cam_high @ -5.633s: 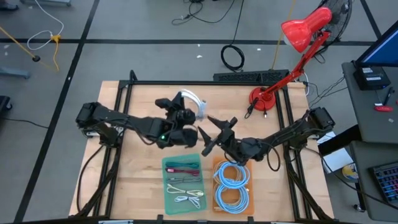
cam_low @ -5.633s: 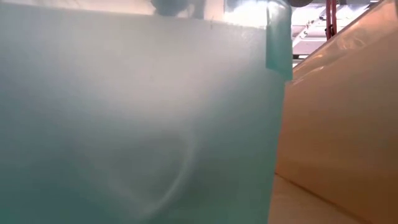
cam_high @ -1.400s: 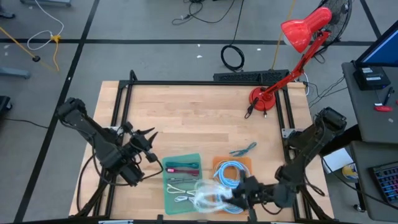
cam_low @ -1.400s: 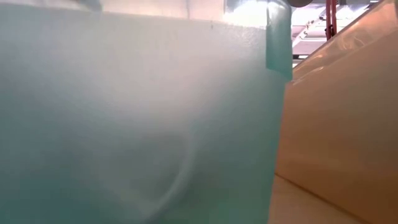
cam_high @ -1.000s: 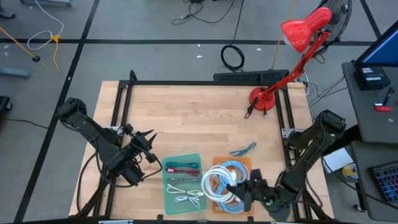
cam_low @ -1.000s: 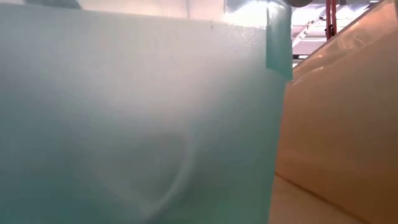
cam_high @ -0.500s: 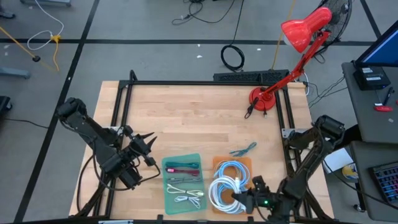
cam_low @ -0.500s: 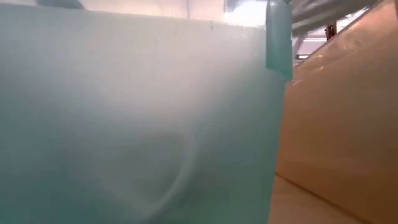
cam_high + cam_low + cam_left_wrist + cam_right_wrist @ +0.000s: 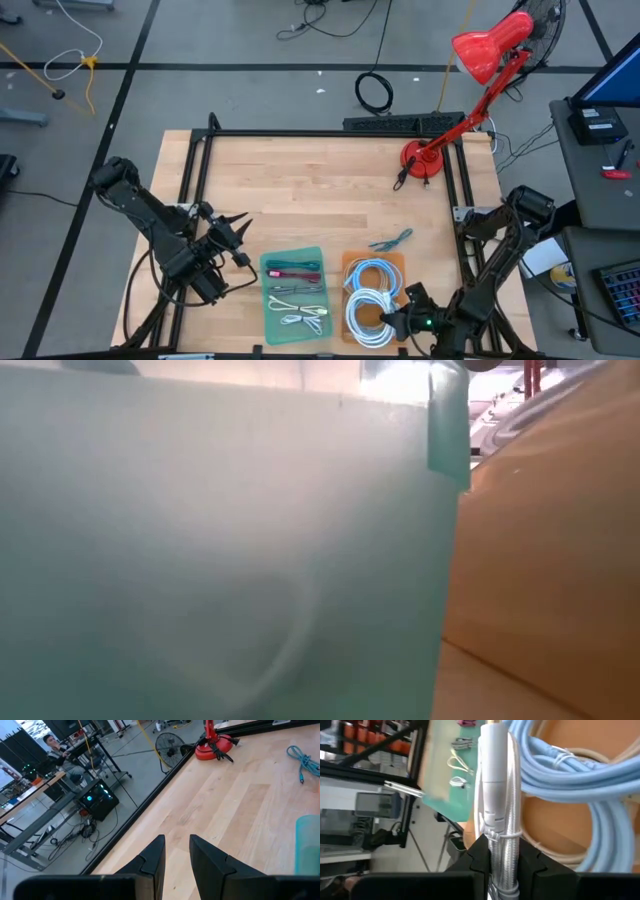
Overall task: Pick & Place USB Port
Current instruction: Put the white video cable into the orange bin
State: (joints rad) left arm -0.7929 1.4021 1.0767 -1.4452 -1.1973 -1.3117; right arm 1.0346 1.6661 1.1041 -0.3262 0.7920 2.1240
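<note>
Wooden worktop (image 9: 330, 190) carries two bins at its near edge. Right gripper (image 9: 392, 322) holds its fingers (image 9: 481, 851) clamped on a white cable (image 9: 496, 795) over the orange bin (image 9: 398, 262), above blue coils (image 9: 372, 278). Left gripper (image 9: 240, 240) hovers beside the green bin (image 9: 318, 252), fingers (image 9: 152, 854) slightly parted, empty. Farther back stands a red lamp (image 9: 470, 75).
</note>
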